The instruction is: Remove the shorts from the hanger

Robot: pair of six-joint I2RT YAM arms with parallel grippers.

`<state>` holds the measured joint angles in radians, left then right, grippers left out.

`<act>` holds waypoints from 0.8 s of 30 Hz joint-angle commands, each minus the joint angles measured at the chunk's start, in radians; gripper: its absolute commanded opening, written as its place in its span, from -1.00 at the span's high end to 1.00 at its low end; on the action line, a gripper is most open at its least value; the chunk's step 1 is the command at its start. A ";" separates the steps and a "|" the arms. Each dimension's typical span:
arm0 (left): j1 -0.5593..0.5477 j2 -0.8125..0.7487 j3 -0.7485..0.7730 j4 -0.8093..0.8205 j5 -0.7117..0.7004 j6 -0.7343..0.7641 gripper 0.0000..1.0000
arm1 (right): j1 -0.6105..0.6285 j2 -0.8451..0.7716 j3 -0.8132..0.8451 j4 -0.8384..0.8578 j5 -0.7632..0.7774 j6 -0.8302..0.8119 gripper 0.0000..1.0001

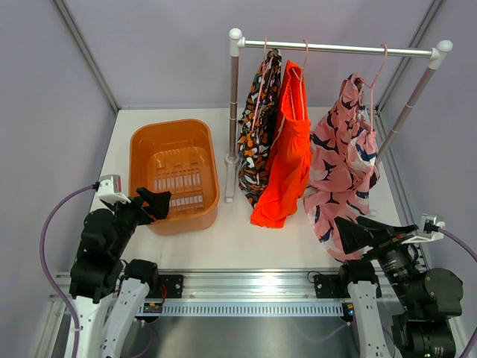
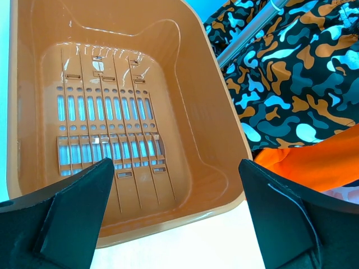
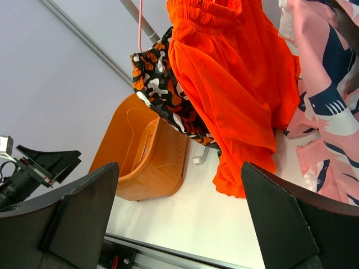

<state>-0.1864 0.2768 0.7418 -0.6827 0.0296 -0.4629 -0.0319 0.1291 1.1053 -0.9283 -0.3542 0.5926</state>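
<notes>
White table (image 1: 253, 239), grey walls. My left gripper (image 1: 154, 204) and right gripper (image 1: 373, 233) both gape wide, holding nothing. The basket (image 1: 141, 160) by the left one has no clothes in it. Beyond, the pink shorts (image 1: 339, 160), orange shorts (image 1: 287, 164) and black patterned shorts (image 1: 257, 142) all hang on the rail (image 1: 343, 49): none removed yet.

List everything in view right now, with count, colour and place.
black patterned shorts: 1, black with orange and white, hung at the rack's left end
orange shorts: 1, bright orange, hung in the middle
pink shorts: 1, pink with navy and white, hung at the right
hangers: 3, pink, hooked on the rack's bar
rack: 1, white posts with a metal bar, far side of the table
basket: 1, orange, left of the rack
table: 1, white
left tool: 1, black, open, near the basket
right tool: 1, black, open, below the pink shorts
</notes>
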 commanded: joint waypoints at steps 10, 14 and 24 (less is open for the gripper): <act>0.002 -0.013 -0.012 0.060 0.038 0.015 -0.98 | -0.003 0.203 0.264 0.023 -0.058 -0.097 -0.99; 0.002 -0.014 -0.015 0.061 0.043 0.013 -0.98 | -0.003 0.308 0.364 0.045 -0.084 -0.120 -0.99; 0.002 -0.010 -0.015 0.063 0.044 0.013 -0.98 | -0.003 0.581 0.643 0.039 -0.016 -0.187 -0.90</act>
<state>-0.1864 0.2760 0.7303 -0.6781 0.0498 -0.4629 -0.0319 0.6453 1.6592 -0.8955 -0.4297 0.4618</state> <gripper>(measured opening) 0.988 0.953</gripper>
